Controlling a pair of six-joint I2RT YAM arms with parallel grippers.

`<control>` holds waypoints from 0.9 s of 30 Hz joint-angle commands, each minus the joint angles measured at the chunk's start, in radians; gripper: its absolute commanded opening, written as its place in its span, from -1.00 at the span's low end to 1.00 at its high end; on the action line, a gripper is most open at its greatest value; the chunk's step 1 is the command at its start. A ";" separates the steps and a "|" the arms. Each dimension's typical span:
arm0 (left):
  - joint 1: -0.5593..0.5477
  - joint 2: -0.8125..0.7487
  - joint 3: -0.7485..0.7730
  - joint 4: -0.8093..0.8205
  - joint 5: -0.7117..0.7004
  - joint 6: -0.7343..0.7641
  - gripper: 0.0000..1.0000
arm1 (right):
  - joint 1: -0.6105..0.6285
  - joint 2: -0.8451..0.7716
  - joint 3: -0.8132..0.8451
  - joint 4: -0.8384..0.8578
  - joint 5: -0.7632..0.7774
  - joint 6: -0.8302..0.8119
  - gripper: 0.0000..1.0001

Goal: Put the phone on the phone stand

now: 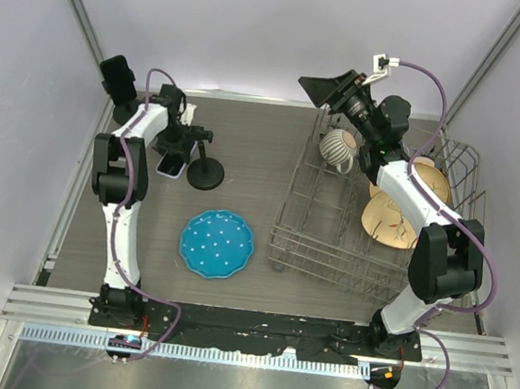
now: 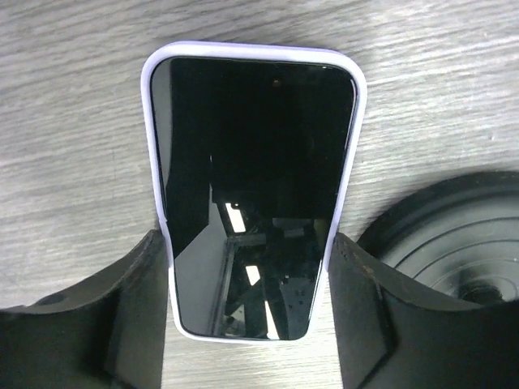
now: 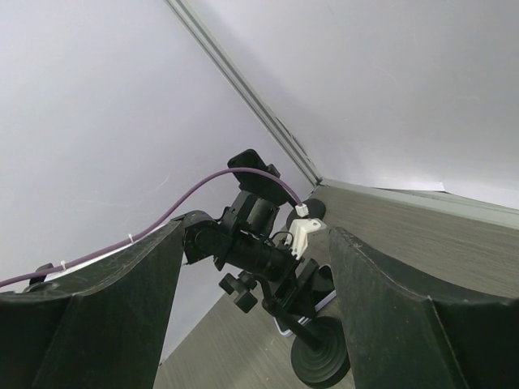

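Lilac-cased, the phone (image 2: 253, 194) lies flat, screen up, on the wood-grain table (image 2: 73, 105) at the left; your left gripper (image 2: 250, 243) straddles one end, fingers (image 2: 122, 324) against both long edges, pinching it; confirm the hold is square before lifting, since the smooth case could twist; just right of it stands the phone stand (image 1: 205, 178), its round black base beside the phone, so rise clear, tip the phone upright and settle it gently on the cradle; far right, your right gripper (image 3: 255, 235) hangs spread and empty near the dish rack (image 1: 309, 258).
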State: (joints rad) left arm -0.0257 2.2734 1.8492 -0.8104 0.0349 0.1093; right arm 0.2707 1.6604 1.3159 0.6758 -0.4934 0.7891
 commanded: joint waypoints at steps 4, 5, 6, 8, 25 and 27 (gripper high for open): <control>-0.002 0.032 -0.044 -0.093 -0.090 -0.026 -0.41 | -0.004 -0.005 0.017 0.048 -0.013 0.012 0.53; -0.002 -0.003 -0.060 -0.084 -0.108 -0.036 -0.58 | -0.004 -0.004 0.023 0.033 -0.014 0.007 0.53; -0.002 -0.023 -0.070 -0.073 -0.122 -0.048 -1.00 | -0.001 0.002 0.040 0.018 -0.013 -0.001 0.53; -0.002 -0.093 -0.097 -0.039 -0.160 -0.069 -1.00 | 0.007 0.019 0.063 -0.043 -0.002 -0.020 0.47; 0.055 -0.794 -0.468 0.284 -0.256 -0.468 -1.00 | 0.137 0.116 0.259 -0.367 0.164 -0.148 0.40; 0.056 -0.880 -0.542 0.423 -0.225 -0.468 -1.00 | 0.159 0.136 0.293 -0.392 0.170 -0.166 0.40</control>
State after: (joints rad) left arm 0.0223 1.5715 1.4242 -0.6617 -0.2302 -0.3115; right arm 0.3969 1.7714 1.5185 0.3443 -0.3630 0.6781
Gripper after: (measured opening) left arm 0.666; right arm 0.702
